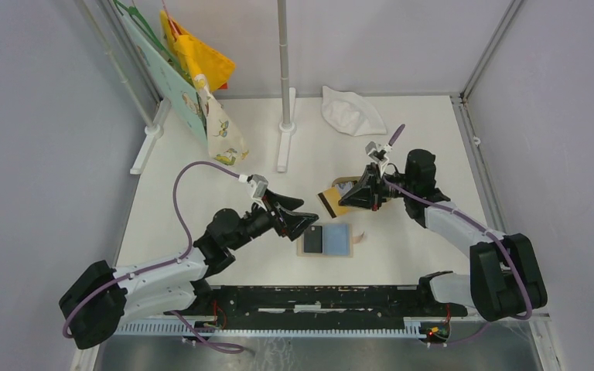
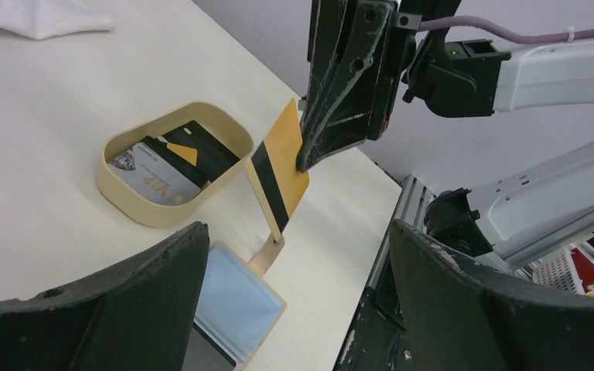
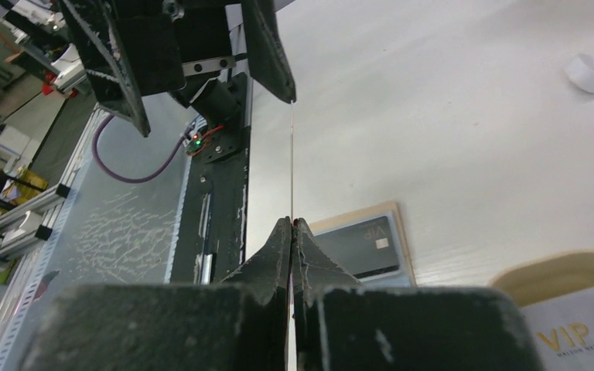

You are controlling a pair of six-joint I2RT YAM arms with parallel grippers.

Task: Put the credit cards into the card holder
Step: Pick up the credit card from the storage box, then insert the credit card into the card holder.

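Overall: white bench [image 1: 224,154] inside a grey-walled cell, with both arms bolted at its near edge.
Card holder: small beige folding card holder [image 1: 327,240] lay open and flat near the middle of the bench's near edge, light blue lining facing up. A narrow beige strap [image 2: 271,251] stuck out from its right side.
Card in holder: dark plastic card marked VIP [image 3: 363,247] lay on the holder's left half. The right half showed bare blue lining.
Tray: tan rounded-square tray [image 2: 124,197] stood just beyond the holder, toward the far edge and apart from it.
Cards in tray: grey-white plastic card marked VIP [image 2: 151,176] and black plastic card with an orange mark [image 2: 197,147] lay flat and overlapping. Which lay on top was unclear.
Right gripper: right gripper [image 3: 291,226] had its jaws pinched tight on the upper edge of a thin orange plastic card with a black stripe [image 2: 278,174].
Orange card: hung tilted on edge between tray and holder, lower corner over the strap. Contact could not be told.
Left gripper: left gripper [image 1: 307,226] had its jaws spread wide with nothing between them, poised high above the bench, facing the orange card.
Far edge: crumpled white cloth [image 1: 352,110] lay right of centre, and a white upright pole [image 1: 285,93] stood at centre.
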